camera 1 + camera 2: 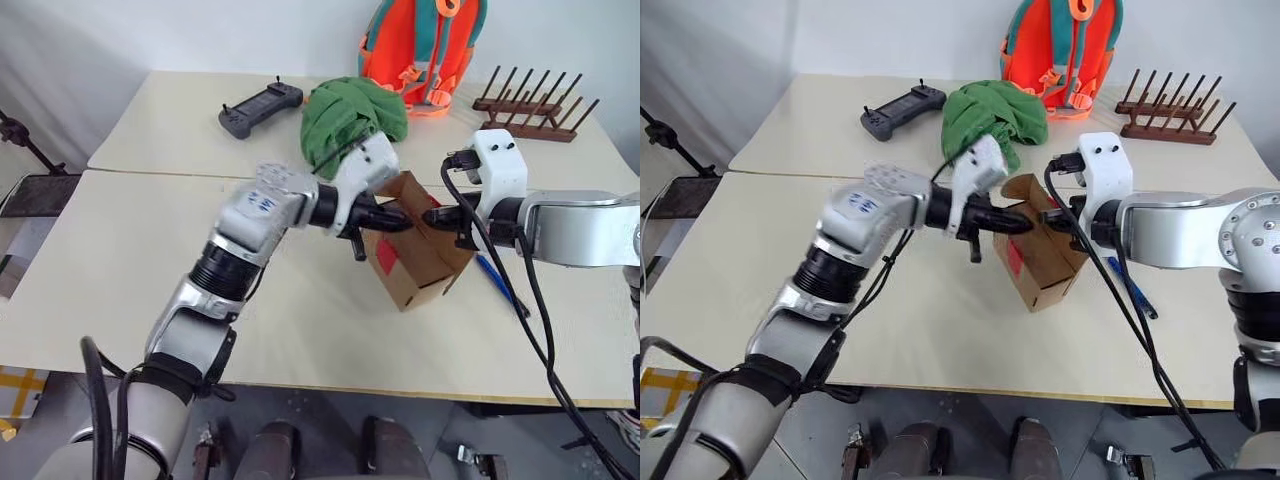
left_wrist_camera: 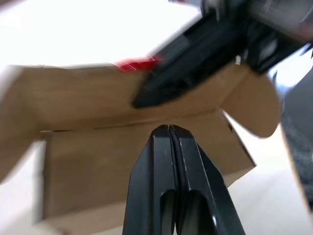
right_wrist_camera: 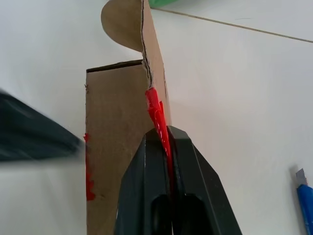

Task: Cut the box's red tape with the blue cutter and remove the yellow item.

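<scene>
The brown box (image 1: 418, 268) rests on the middle of the table, between my two grippers. One flap stands open, and red tape (image 1: 386, 256) shows on the side facing me. My right gripper (image 3: 166, 129) is shut on the edge of a flap, with a torn strip of red tape (image 3: 155, 107) between its fingers. My left gripper (image 2: 167, 128) is shut, its tips free in the air by the open box (image 2: 98, 161). The blue cutter (image 1: 497, 280) lies on the table just right of the box. The yellow item is hidden.
A green cloth (image 1: 352, 115) lies behind the box, with a dark game controller (image 1: 260, 108) to its left. An orange backpack (image 1: 425, 45) and a wooden rack (image 1: 535, 105) stand at the back right. A seam joins the two tabletops.
</scene>
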Available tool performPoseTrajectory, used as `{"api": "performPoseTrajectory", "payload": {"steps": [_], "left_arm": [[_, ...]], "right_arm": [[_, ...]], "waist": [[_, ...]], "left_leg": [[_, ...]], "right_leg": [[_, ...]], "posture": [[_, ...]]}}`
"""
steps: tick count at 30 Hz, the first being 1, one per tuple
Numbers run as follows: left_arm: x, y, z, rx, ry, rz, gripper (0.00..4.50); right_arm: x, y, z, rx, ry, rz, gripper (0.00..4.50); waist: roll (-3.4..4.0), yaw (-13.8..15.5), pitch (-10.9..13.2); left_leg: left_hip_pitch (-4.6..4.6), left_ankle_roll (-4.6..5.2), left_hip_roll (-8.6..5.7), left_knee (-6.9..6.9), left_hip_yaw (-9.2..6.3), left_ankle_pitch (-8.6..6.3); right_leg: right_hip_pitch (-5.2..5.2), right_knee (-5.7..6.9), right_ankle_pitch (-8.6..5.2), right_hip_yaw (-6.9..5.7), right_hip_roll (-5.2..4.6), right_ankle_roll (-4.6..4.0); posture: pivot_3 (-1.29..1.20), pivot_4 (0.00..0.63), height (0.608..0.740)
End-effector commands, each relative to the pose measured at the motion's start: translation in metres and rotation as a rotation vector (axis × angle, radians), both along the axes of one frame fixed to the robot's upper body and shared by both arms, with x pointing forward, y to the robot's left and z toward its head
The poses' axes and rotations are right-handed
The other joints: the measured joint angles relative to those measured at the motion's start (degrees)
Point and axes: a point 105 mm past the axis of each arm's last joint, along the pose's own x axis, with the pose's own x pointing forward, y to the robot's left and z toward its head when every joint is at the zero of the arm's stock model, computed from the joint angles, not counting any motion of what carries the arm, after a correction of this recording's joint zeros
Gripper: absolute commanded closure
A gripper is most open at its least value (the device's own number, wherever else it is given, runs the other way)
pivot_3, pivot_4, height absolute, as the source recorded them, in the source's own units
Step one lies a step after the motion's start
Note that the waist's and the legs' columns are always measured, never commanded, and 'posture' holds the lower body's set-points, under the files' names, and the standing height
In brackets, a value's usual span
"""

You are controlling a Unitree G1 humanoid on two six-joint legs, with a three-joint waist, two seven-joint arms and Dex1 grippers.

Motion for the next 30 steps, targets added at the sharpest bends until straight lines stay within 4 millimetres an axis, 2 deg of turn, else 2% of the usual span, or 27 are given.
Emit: {"api": "performPoseTrajectory", "payload": {"steps": [1,5,8,13,18,21,24,30], "left_arm": [[0.007,-0.006,-0.008,0.062,-0.108,0.003,4.5],[0.017,-0.005,-0.012,0.12,-0.181,0.022,4.5],[0.026,0.005,-0.025,0.225,-0.255,0.028,4.5],[0.022,0.014,-0.037,0.311,-0.279,-0.036,4.5],[0.016,0.022,-0.039,0.314,-0.254,-0.058,4.5],[0.014,0.03,-0.043,0.328,-0.241,-0.052,4.5],[0.012,0.04,-0.045,0.339,-0.222,-0.039,4.5],[0.01,0.05,-0.048,0.348,-0.207,0.0,4.5]], "right_arm": [[-0.001,0.006,-0.002,0.017,0.01,0.015,4.46],[-0.002,0.01,0.008,0.032,-0.031,0.028,4.46],[-0.003,0.012,0.014,0.043,-0.049,0.041,4.46],[-0.003,0.01,0.019,0.057,-0.068,0.039,4.46],[0.003,-0.017,0.036,0.086,-0.089,-0.06,4.46],[0.005,-0.03,0.039,0.1,-0.086,-0.108,4.46],[0.007,-0.046,0.034,0.095,-0.056,-0.168,4.46],[0.008,-0.063,0.016,0.109,0.007,-0.247,4.46]], "waist": [[0.0,-0.1,0.0],[0.0,0.0,0.0],[0.0,0.0,0.0],[0.0,0.0,0.0],[0.0,0.2,0.0],[0.0,0.2,0.0],[0.01,0.2,0.0],[0.01,0.4,0.0]], "left_leg": [[0.0,-0.01,0.01,0.0,0.02,0.01],[-0.01,0.02,0.26,0.0,0.06,0.06],[-0.01,0.03,0.27,-0.01,0.08,0.07],[0.0,0.03,0.3,-0.02,0.09,0.07],[-0.02,0.04,0.31,-0.02,0.07,0.07],[-0.04,0.04,0.31,-0.02,0.06,0.07],[-0.04,0.04,0.32,-0.02,0.06,0.07],[-0.03,0.06,0.31,-0.01,0.05,0.09]], "right_leg": [[-0.01,0.0,0.02,0.01,0.02,-0.03],[-0.04,-0.02,0.06,0.03,0.04,-0.1],[-0.04,-0.04,0.07,0.04,0.05,-0.12],[-0.05,-0.03,0.07,0.04,0.05,-0.12],[-0.05,-0.05,0.07,0.04,0.04,-0.12],[-0.04,-0.08,0.07,0.03,0.04,-0.12],[-0.04,-0.08,0.07,0.03,0.04,-0.12],[0.0,-0.08,0.07,0.03,0.03,-0.12]], "posture": [[0.0,0.15,0.74],[0.0,0.15,0.74],[0.0,0.15,0.74],[0.0,0.15,0.74],[0.0,0.15,0.74],[0.0,0.15,0.74],[0.0,0.15,0.74],[0.0,0.15,0.74]]}}
